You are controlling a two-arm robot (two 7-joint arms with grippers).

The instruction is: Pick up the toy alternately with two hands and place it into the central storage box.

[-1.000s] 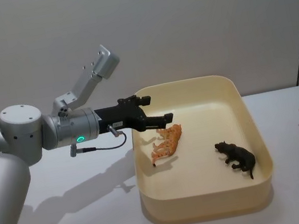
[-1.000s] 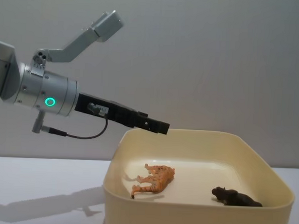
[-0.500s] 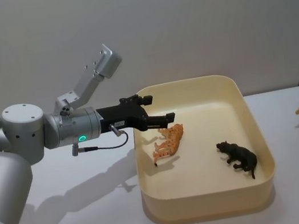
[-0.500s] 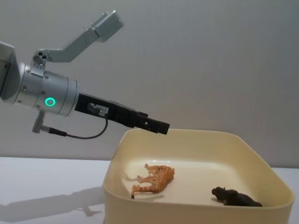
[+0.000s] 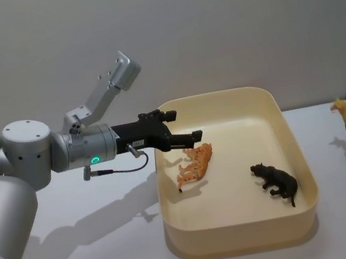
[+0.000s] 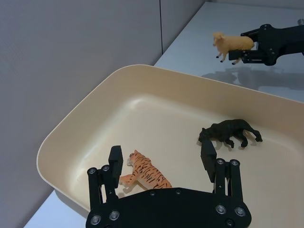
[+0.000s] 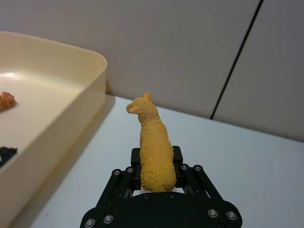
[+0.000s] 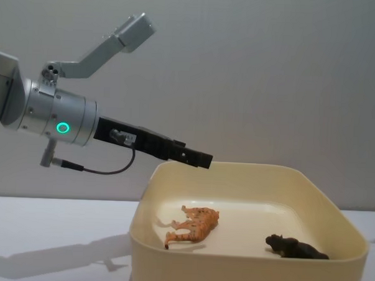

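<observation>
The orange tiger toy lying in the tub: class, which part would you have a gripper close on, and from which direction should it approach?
Grip the orange tiger toy across its torso, coming straight down from above. It lies on its side on the tub floor, so the body is the thickest part, while the legs and tail are thin. The open left gripper hangs just above it.

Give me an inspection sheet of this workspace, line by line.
Surface: white table, bare around the tub.
Job's things: cream tub holding an orange tiger and a black animal, both lying on its floor; yellow llama off to the tub's right.
Clutter: nothing seen.
Grippers: left claw open, above the tiger; right claw shut on the llama, raised off the table.
Cables: black cable looped under the left arm.
Surroundings: plain grey wall.
</observation>
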